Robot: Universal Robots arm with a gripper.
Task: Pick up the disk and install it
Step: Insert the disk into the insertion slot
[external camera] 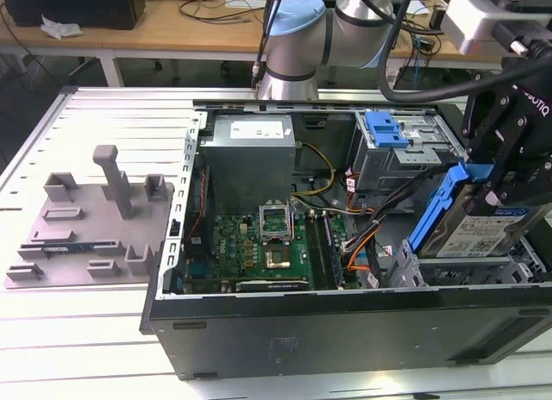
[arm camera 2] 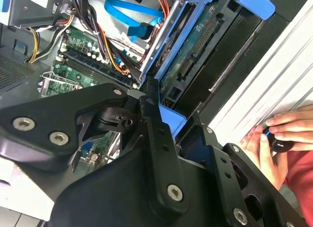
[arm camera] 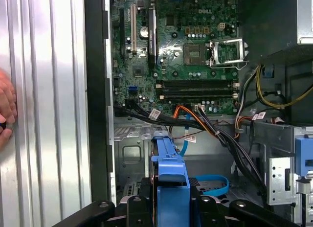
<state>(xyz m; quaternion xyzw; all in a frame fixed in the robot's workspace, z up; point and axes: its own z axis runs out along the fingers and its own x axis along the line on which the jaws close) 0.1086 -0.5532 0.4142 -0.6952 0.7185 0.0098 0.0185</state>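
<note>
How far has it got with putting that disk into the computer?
Done: the disk is picked up, and the gripper is clamped on its blue frame. In hand: the disk hangs tilted over the metal bay at the exterior view's right end of the open case. Left: the disk is not yet seated in the bay.

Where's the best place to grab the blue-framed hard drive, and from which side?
Across its flat faces at the raised blue end, from above: the disk stands tilted in the computer case, lower end down inside. The pincer grips it there.
</note>
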